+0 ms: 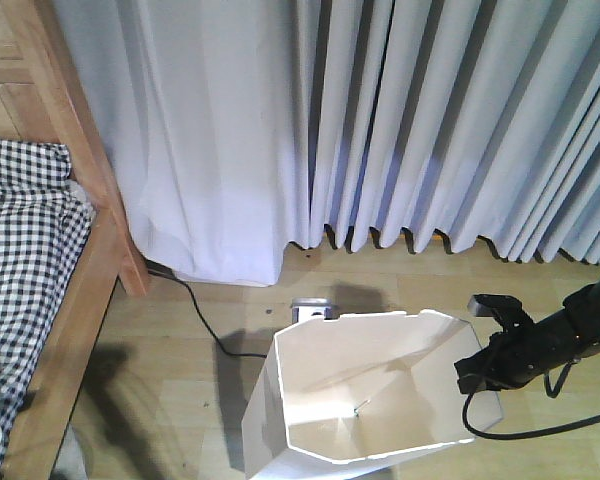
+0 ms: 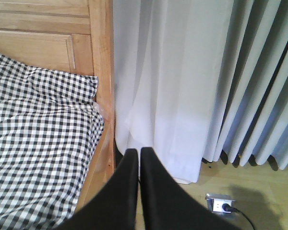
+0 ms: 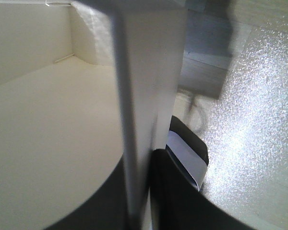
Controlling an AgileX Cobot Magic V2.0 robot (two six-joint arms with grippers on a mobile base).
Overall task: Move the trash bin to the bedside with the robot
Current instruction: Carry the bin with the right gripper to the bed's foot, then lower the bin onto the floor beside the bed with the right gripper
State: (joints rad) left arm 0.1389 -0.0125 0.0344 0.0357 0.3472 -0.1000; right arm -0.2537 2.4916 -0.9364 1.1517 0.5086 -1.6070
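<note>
The white trash bin (image 1: pixel 360 400) sits on the wooden floor (image 1: pixel 180 380) below the grey curtains (image 1: pixel 380 120), apart from the checked-bedding bed (image 1: pixel 40 250) on the left. It is possibly tipped, though the angle makes this hard to judge. The right gripper (image 3: pixel 141 191) is clamped on the bin's right wall. A floor socket (image 1: pixel 313 308) lies just behind the bin. The left gripper (image 2: pixel 137 153) is closed on nothing, facing the bed.

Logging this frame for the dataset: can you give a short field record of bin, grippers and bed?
bedside: light wooden bed frame with black-and-white checked bedding, far left
object: white plastic angular-rimmed trash bin, apart from bed frame
right gripper: shut on trash bin's wall
left gripper: shut, empty
</note>
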